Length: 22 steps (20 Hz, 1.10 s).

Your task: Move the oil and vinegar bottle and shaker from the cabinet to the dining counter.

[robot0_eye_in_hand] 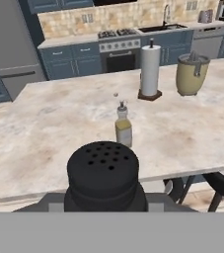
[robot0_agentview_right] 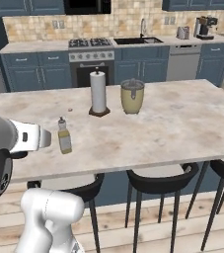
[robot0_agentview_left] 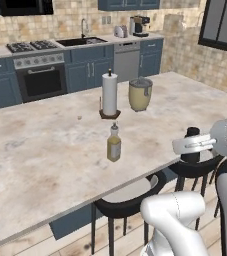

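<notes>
The oil and vinegar bottle [robot0_agentview_left: 114,143] [robot0_agentview_right: 64,136] [robot0_eye_in_hand: 123,126] stands upright on the dining counter [robot0_agentview_left: 40,160] [robot0_agentview_right: 182,128] [robot0_eye_in_hand: 54,128], near its front edge. A black shaker [robot0_eye_in_hand: 103,173] [robot0_agentview_left: 191,134] with a perforated top sits between the jaws of my gripper [robot0_agentview_left: 192,146] [robot0_eye_in_hand: 104,197], which is shut on it. The gripper hangs just off the counter's near edge, above the stools, with the bottle straight ahead of it in the hand view. The shaker hides the fingertips. Blue cabinets are in view along the far wall.
A white paper towel roll [robot0_agentview_left: 109,94] [robot0_agentview_right: 98,92] and a beige lidded pot [robot0_agentview_left: 140,94] [robot0_agentview_right: 132,96] stand further back on the counter. Dark stools [robot0_agentview_left: 130,197] [robot0_agentview_right: 158,183] line its near side. The stove and sink run [robot0_agentview_left: 60,47] is along the far wall.
</notes>
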{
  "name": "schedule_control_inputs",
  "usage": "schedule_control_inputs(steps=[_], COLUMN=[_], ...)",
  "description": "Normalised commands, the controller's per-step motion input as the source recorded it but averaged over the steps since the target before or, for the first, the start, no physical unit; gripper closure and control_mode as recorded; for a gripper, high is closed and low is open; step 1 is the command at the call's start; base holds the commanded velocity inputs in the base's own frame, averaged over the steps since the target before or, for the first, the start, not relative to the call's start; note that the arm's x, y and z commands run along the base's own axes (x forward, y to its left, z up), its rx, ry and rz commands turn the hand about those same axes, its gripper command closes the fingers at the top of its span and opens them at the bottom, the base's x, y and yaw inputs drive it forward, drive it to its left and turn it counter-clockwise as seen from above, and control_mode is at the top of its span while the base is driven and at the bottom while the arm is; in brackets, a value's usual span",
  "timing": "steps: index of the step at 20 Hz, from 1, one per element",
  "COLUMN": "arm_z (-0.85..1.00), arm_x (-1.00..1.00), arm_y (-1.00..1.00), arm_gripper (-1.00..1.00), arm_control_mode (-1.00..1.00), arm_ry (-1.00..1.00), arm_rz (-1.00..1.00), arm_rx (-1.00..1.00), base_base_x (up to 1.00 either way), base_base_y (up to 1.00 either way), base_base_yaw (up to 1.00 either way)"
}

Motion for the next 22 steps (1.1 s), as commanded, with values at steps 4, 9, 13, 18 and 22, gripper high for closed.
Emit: schedule_control_inputs(steps=[4,9,13,18,22], arm_z=[0.0,-0.02,-0.06,-0.11,-0.17], arm_x=[0.06,0.2,0.24,0.34,0.33], arm_y=[-0.31,-0.37,-0.38,-0.26,-0.24], arm_gripper=[1.0,1.0,1.0,1.0,1.0], arm_control_mode=[-1.0,-1.0,-1.0,-1.0,-1.0], arm_ry=[0.0,0.0,0.0,0.02,0.0], arm_rz=[0.19,0.25,0.25,0.17,0.2], arm_rx=[0.03,0.07,0.05,0.0,0.0], base_base_x=[0.0,0.0,0.0,0.0,0.0], base_base_y=[0.0,0.0,0.0,0.0,0.0], base_base_yaw=[0.0,0.0,0.0,0.0,0.0])
